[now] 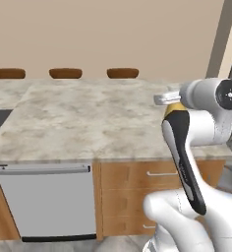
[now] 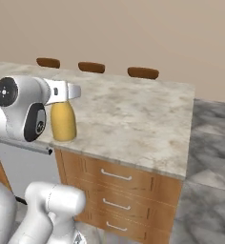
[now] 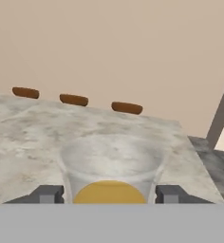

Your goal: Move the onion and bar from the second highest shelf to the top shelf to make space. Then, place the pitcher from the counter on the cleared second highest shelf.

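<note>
The gripper is at the pitcher's neck, fingers closed on both sides. The pitcher is held, lifted off the counter; shelf placing probably remains.

Three brown stools line a beige wall (grey floor beyond)

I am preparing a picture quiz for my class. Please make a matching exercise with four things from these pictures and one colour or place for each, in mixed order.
Things:
1. pitcher
2. counter
3. drawer fronts
4. gripper

Descriptions:
A. brown wood with pale handles
B. beige-grey marbled stone
C. mustard-yellow body
D. one finger on each side of the pitcher's neck

Pairs: 1-C, 2-B, 3-A, 4-D
</note>
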Controlling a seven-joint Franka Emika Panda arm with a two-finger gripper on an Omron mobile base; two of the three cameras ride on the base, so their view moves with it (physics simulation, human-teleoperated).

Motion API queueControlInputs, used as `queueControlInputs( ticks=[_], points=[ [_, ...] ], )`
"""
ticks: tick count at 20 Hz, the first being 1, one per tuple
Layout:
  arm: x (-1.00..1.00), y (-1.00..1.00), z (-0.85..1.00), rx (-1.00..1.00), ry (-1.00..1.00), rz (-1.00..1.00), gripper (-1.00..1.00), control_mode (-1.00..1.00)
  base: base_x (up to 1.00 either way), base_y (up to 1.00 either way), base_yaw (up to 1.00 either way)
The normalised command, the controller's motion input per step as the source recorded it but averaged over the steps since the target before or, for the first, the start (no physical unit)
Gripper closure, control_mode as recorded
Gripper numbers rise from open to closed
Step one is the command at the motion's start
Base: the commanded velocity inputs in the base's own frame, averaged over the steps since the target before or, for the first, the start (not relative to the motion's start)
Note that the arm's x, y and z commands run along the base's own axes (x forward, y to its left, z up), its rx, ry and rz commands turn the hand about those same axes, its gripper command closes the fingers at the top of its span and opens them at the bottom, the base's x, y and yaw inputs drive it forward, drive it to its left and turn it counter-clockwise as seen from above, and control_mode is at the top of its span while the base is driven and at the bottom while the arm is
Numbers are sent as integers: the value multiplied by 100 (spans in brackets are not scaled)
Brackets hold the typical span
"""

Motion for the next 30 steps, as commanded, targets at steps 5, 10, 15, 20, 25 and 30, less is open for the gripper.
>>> queueControlInputs(
  ticks=[5, 10, 15, 20, 25, 30],
  points=[
    [0, 0, 0, 0, 0, 0, 100, 100, -27, -100, -10],
    [0, 0, 0, 0, 0, 0, 100, 100, -9, -100, -9],
    [0, 0, 0, 0, 0, 0, 100, 100, -1, -100, -8],
    [0, 0, 0, 0, 0, 0, 100, 100, 0, -100, -5],
    [0, 0, 0, 0, 0, 0, 100, 100, 49, -89, 1],
    [0, 0, 0, 0, 0, 0, 100, 100, 100, -47, 8]
  ],
)
